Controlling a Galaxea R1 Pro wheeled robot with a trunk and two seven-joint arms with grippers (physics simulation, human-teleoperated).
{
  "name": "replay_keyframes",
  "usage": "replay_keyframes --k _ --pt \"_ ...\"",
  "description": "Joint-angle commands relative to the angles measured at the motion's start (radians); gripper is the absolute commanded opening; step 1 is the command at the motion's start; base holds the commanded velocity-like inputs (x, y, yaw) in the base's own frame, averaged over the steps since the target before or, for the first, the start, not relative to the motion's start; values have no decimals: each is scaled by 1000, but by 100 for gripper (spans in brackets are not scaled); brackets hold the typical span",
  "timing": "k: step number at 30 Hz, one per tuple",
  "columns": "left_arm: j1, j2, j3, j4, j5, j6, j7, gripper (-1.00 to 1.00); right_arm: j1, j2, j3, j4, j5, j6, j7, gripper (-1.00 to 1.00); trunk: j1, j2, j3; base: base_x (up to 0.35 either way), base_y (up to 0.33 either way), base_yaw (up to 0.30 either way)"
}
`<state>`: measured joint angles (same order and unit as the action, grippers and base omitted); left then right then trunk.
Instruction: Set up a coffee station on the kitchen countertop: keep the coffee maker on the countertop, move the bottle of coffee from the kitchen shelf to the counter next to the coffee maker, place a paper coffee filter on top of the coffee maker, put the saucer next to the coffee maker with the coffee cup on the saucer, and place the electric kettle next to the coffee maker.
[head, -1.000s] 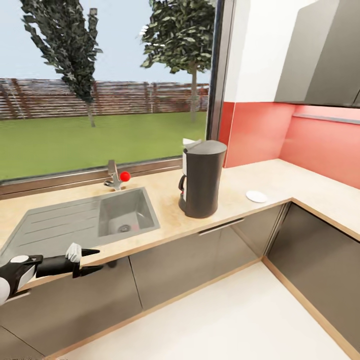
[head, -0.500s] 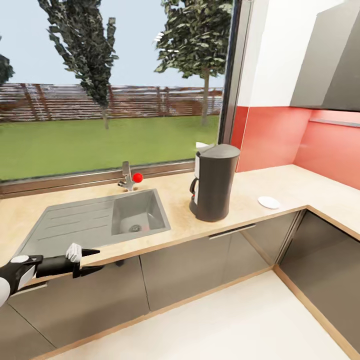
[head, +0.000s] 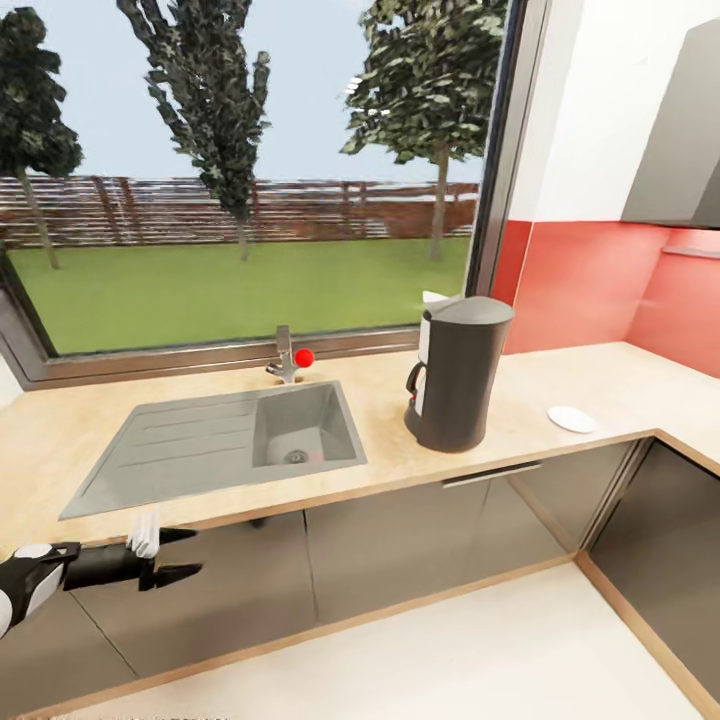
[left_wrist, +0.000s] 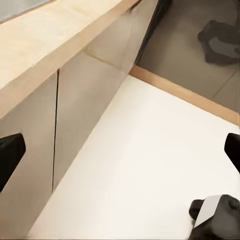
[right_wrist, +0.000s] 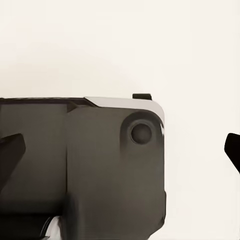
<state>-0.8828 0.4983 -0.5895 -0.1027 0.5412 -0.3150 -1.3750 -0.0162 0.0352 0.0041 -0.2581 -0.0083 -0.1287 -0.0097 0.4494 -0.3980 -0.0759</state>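
The dark grey coffee maker stands upright on the beige countertop, right of the sink. A white corner of something peeks out behind its top. A small white saucer lies on the counter further right, apart from the coffee maker. My left gripper hangs open and empty in front of the lower cabinets, below the counter edge and far left of the coffee maker. In the left wrist view its fingertips frame bare floor. My right gripper is open over the robot's dark base.
A grey sink with a drainboard is set in the counter, and behind it a faucet with a red knob. Grey cabinet fronts run below, turning a corner at the right. A pale floor lies in front.
The whole picture has slid right and down, so the camera moved; more window and counter show at the left. My left gripper sits a little lower in view, still open.
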Motion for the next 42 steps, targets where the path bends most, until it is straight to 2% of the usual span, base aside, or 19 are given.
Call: replay_keyframes --k 1,3,4,9,12,14,15,18,19,21,24,26,27,28,32,34,37,39,42 --pt "17 0 -5 0 8 -22 -1 100 -1 0 0 0 -1 -3 -1 100 1 -2 -1 0 0 194" --pt "91 0 -4 0 8 -72 -1 100 -1 0 1 1 -1 -3 -1 100 1 -2 1 0 0 194" --pt "166 0 -3 0 8 -96 -1 100 -1 0 2 1 -1 -3 -1 100 1 -2 3 0 0 194" --pt "261 0 -3 5 5 -111 11 100 -1 0 2 2 -1 -3 -1 100 1 -2 9 0 0 194" --pt "326 -1 -3 13 1 -112 63 100 -1 0 2 2 -1 -3 -1 100 1 -2 12 0 0 214" --pt "377 -1 -5 16 -2 -112 157 100 -1 0 2 2 -1 -1 0 100 1 -2 13 0 0 236" --pt "436 -1 -6 17 -5 -111 287 100 -1 1 2 3 -1 -1 0 100 1 -2 14 0 0 255" --pt "523 -8 -8 18 -6 -103 517 100 -1 2 3 5 -1 0 0 100 1 -2 15 0 0 267" --pt "540 -16 -7 20 -5 -101 565 100 -1 2 3 5 -1 0 0 100 1 -2 15 0 0 274" --pt "583 -58 -6 53 -1 -95 690 100 -1 6 5 6 0 0 1 100 1 -2 15 0 0 277" --pt "593 -96 -6 94 0 -91 782 100 -1 7 6 6 0 0 1 100 1 -2 15 0 0 279" --pt "597 -134 -6 127 0 -70 884 100 -1 8 6 6 0 0 1 100 1 -2 15 0 0 279" --pt "599 -180 -6 143 0 -4 1020 100 -1 9 7 7 1 1 1 100 1 -2 15 0 0 279" --pt "599 -203 -6 145 0 24 1096 100 -1 9 7 8 1 1 1 100 1 -2 15 0 0 279" --pt "600 -245 -6 147 -1 44 1264 100 -1 9 6 8 0 1 1 100 1 -2 15 0 0 279" --pt "608 -252 -6 147 -1 52 1313 100 -1 9 6 8 -1 1 1 100 1 -2 15 0 0 279" --pt "619 -255 -6 147 0 90 1350 100 -1 9 4 7 -2 1 1 100 1 -2 15 0 0 279" --pt "623 -257 -6 143 -4 157 1366 100 -1 9 4 5 -2 2 1 100 1 -2 15 0 0 279" --pt "623 -262 -7 142 -8 164 1367 100 -1 9 4 4 -1 4 0 100 1 -2 15 0 0 279"
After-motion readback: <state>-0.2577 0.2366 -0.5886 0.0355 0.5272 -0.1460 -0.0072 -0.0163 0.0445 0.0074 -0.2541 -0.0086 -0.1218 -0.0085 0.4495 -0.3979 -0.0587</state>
